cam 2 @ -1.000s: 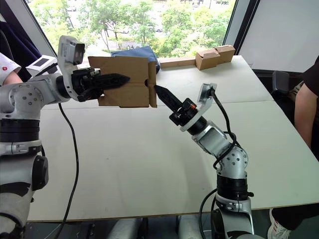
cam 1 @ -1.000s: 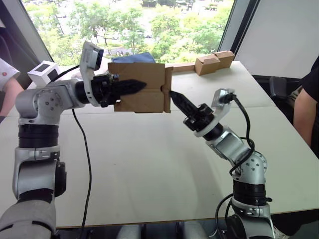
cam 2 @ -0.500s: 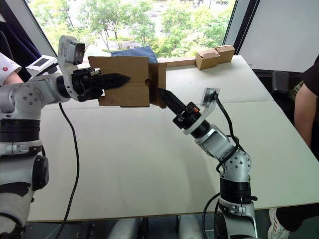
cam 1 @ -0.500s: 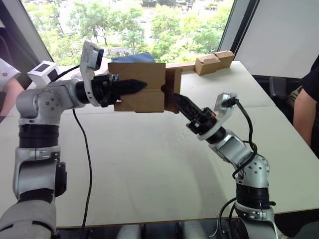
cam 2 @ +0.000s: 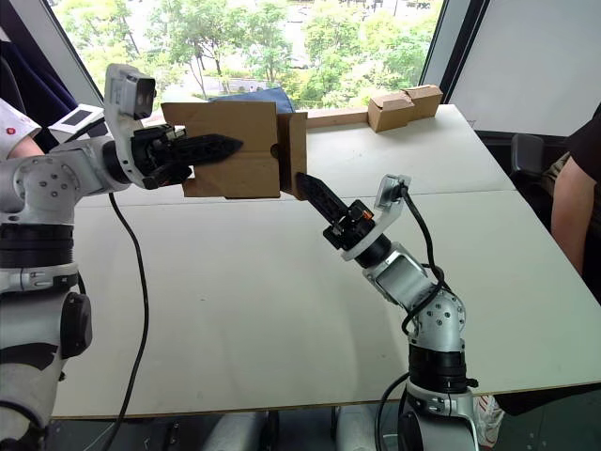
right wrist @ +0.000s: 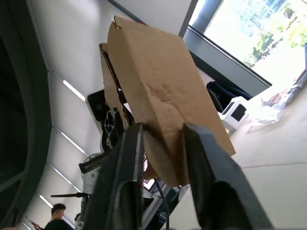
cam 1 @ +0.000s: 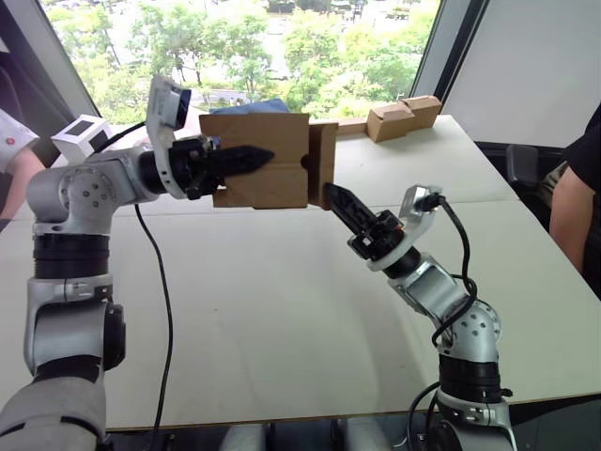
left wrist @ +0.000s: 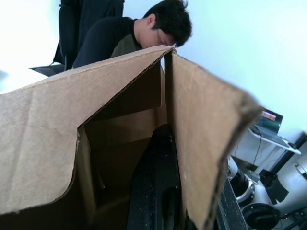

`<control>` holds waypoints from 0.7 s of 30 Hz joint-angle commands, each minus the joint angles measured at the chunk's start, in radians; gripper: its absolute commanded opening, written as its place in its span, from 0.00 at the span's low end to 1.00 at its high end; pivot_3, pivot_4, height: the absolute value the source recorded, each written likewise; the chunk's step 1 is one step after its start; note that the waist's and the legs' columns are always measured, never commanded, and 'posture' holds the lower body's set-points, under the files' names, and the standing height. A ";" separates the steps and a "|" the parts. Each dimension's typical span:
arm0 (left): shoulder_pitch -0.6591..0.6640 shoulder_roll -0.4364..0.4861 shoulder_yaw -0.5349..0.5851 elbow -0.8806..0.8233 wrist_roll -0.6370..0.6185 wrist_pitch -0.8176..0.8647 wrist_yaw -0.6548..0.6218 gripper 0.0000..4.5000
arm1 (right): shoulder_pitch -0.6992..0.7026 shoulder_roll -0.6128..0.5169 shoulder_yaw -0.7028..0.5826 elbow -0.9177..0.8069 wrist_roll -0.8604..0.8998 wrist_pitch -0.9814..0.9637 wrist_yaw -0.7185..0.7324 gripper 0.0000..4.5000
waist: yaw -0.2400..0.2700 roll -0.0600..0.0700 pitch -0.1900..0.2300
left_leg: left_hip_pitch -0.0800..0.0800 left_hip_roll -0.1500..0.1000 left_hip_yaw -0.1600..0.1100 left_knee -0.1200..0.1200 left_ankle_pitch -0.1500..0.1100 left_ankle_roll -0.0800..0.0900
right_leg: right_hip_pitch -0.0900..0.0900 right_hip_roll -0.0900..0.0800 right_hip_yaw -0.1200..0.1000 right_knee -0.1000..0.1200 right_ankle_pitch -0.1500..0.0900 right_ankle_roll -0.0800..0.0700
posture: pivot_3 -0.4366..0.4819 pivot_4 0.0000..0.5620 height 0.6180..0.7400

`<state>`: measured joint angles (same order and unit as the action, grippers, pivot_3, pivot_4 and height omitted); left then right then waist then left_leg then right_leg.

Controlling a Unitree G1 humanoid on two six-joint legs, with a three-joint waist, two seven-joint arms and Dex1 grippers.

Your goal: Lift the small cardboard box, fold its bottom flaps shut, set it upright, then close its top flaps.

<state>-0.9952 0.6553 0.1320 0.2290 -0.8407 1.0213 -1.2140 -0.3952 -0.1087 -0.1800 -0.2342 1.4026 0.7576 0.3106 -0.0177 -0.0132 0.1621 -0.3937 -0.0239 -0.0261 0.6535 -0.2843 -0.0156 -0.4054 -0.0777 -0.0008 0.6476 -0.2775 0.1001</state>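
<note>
The right gripper (cam 1: 331, 194), fingers spread as the right wrist view shows, points up at the lower edge of a folded bottom flap (cam 1: 322, 161). The small cardboard box (cam 1: 256, 173) hangs above the white table (cam 1: 282, 291), pinched through one wall by the left gripper (cam 1: 265, 155). The bottom-flap fold looks under way; next, the right gripper likely must press that flap flush. Beyond lie paired tan boxes (cam 1: 404, 116).

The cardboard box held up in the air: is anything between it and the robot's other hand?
Nothing visible stands between them. The left hand holds the small cardboard box above the table, and the right hand points its open fingers at the flap on the box's near end, with the fingertips right at its lower corner.
</note>
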 commanded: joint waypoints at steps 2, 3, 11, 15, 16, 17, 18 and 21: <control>-0.025 0.002 0.026 -0.024 -0.020 0.000 0.003 0.00 | -0.018 0.014 0.000 -0.035 0.030 -0.011 -0.003 0.18 | 0.000 0.000 0.000 | 0.000 0.000 0.000 0.000 0.000 0.000 | 0.000 0.000 0.000 0.000 0.000 0.000 | 0.48 0.27 1.00; -0.024 0.002 0.026 -0.025 -0.020 0.000 0.002 0.00 | -0.020 0.016 0.001 -0.034 0.029 -0.012 -0.004 0.18 | 0.000 0.000 0.000 | 0.000 0.000 0.000 0.000 0.000 0.000 | 0.000 0.000 0.000 0.000 0.000 0.000 | 0.48 0.27 1.00; -0.011 -0.002 0.025 -0.040 -0.024 0.003 0.005 0.00 | -0.032 0.027 0.009 -0.034 0.034 -0.012 -0.009 0.18 | 0.000 0.000 0.000 | 0.000 0.000 0.000 0.000 0.000 0.000 | 0.000 0.000 0.000 0.000 0.000 0.000 | 0.48 0.27 1.00; -0.012 -0.005 0.025 -0.039 -0.023 0.000 0.006 0.00 | -0.040 0.037 0.016 -0.032 0.033 -0.016 -0.017 0.18 | -0.001 0.000 0.000 | 0.000 0.000 0.000 0.000 0.000 0.000 | 0.000 0.000 0.000 0.000 0.000 0.000 | 0.48 0.27 1.00; -0.012 -0.005 0.024 -0.040 -0.022 -0.001 0.006 0.00 | -0.041 0.039 0.018 -0.033 0.034 -0.016 -0.019 0.18 | -0.001 0.000 0.000 | 0.000 0.000 0.000 0.000 0.000 0.000 | 0.000 0.000 0.000 0.000 0.000 0.000 | 0.48 0.27 1.00; -0.011 -0.006 0.023 -0.041 -0.022 -0.001 0.006 0.00 | -0.041 0.042 0.019 -0.035 0.036 -0.016 -0.021 0.18 | -0.001 0.000 0.000 | 0.000 0.000 0.000 0.000 0.000 0.000 | 0.000 0.000 0.000 0.000 0.000 0.000 | 0.48 0.27 1.00; -0.009 -0.006 0.020 -0.044 -0.020 -0.002 0.007 0.00 | -0.042 0.044 0.021 -0.037 0.037 -0.016 -0.023 0.18 | -0.001 0.000 0.000 | 0.000 0.000 0.000 0.000 0.000 0.000 | 0.000 0.000 0.000 0.000 0.000 0.000 | 0.48 0.27 1.00; -0.007 -0.008 0.015 -0.043 -0.016 -0.006 0.006 0.00 | -0.047 0.054 0.030 -0.047 0.048 -0.012 -0.032 0.18 | -0.001 0.000 0.000 | 0.000 0.000 0.000 0.000 0.000 0.000 | 0.000 0.000 0.000 0.000 0.000 0.000 | 0.48 0.27 1.00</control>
<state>-0.9944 0.6476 0.1325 0.2206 -0.8418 1.0227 -1.2046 -0.4152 -0.0653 -0.1634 -0.2342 1.4194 0.7495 0.2798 -0.0182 -0.0132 0.1621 -0.3936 -0.0239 -0.0261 0.6535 -0.2842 -0.0156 -0.4054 -0.0777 -0.0008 0.6476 -0.2775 0.1001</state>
